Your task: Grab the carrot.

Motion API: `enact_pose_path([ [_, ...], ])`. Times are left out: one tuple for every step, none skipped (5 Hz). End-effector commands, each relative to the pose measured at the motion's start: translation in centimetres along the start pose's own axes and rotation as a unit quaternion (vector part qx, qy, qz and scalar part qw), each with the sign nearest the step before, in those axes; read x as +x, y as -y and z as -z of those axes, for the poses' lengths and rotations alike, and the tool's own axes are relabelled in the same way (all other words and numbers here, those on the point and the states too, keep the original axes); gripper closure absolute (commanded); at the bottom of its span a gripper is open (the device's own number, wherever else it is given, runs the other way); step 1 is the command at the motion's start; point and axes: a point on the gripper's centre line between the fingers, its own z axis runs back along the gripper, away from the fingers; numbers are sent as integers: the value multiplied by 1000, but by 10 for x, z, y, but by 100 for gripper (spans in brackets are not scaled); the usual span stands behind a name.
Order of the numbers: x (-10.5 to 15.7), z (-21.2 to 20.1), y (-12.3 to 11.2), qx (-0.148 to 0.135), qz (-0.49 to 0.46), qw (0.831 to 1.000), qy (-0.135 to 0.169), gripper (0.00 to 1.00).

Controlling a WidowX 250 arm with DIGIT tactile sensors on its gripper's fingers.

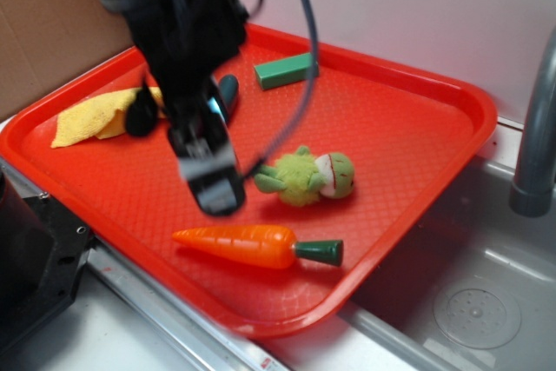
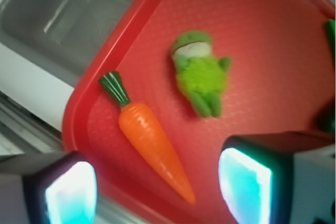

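The orange toy carrot [image 1: 239,244] with a dark green stem lies near the front edge of the red tray [image 1: 408,119], stem pointing right. In the wrist view the carrot [image 2: 152,148] lies slantwise, its tip reaching between my two fingers. My gripper [image 1: 208,182] hangs above the tray just behind the carrot's pointed end; it is open and empty, also seen in the wrist view [image 2: 157,192]. A green plush toy [image 1: 308,176] lies right of the gripper, and it shows in the wrist view [image 2: 202,74].
A yellow cloth [image 1: 91,119] lies at the tray's back left. A green block [image 1: 285,70] and a small dark green toy [image 1: 228,93] sit at the back. A steel sink [image 1: 469,293] with a faucet [image 1: 539,128] is to the right.
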Motion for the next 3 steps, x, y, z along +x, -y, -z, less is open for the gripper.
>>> enact_pose_path([
  [-2,55,4,-13,63,997,-38,0],
  [2,71,-4,-20,70,995,-65,0],
  [5,77,-10,-24,67,995,-76,74],
])
